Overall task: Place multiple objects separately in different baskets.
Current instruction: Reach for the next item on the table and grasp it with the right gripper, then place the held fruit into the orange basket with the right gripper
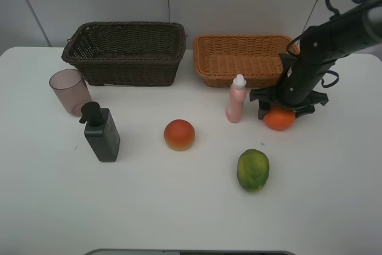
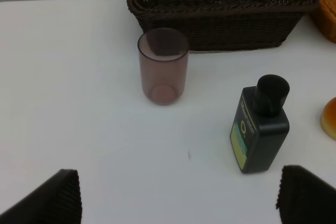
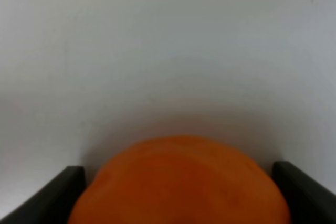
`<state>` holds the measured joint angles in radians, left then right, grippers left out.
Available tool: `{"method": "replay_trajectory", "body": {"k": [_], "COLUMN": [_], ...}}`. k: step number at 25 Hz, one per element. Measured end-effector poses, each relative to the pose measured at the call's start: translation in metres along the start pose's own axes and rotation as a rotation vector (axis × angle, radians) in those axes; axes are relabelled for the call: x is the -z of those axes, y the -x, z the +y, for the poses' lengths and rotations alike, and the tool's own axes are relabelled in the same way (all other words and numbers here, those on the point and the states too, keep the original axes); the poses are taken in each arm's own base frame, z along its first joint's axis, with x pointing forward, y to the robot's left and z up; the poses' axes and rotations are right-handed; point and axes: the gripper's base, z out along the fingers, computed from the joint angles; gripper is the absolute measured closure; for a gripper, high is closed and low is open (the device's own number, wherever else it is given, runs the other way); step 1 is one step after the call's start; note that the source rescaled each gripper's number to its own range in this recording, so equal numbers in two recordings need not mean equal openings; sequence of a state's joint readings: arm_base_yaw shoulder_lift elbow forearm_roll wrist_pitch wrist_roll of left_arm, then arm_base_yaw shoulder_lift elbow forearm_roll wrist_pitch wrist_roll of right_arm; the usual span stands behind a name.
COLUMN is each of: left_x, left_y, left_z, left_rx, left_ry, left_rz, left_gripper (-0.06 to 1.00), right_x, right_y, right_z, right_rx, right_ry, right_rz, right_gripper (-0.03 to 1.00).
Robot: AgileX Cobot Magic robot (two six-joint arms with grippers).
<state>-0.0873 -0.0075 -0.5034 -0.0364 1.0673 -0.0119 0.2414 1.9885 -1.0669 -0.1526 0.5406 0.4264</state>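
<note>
Presently my right gripper (image 1: 280,111) sits low over the orange (image 3: 178,182) on the table (image 1: 179,213), a finger (image 3: 50,200) at each flank, squeezing or merely straddling I cannot tell, tan wicker basket (image 1: 215,76) just beyond it; left gripper (image 2: 178,192) hangs wide open, empty.

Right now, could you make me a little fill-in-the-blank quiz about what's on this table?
The right claw sits around the ____.
The pink bottle has a ____ cap.
The black pump bottle stands next to a see-through ____.
Missing words: orange; white; cup.
</note>
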Motion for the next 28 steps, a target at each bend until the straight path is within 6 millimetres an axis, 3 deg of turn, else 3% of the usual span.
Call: {"method": "replay_trajectory", "body": {"k": [19,28], "left_x": [0.0,0.0], "left_y": [0.0,0.0], "left_z": [0.0,0.0], "left_rx": [0.0,0.0], "left_ry": [0.0,0.0], "left_rz": [0.0,0.0], "left_gripper": [-0.02,-0.02], "right_x": [0.002,0.055], "right_y": [0.002,0.026], "right_z": [0.0,0.0], "right_rx": [0.003,0.123], "right_ry": [-0.005,-0.092], "right_rz": [0.002,0.105], "right_gripper": [0.38,0.38]}}
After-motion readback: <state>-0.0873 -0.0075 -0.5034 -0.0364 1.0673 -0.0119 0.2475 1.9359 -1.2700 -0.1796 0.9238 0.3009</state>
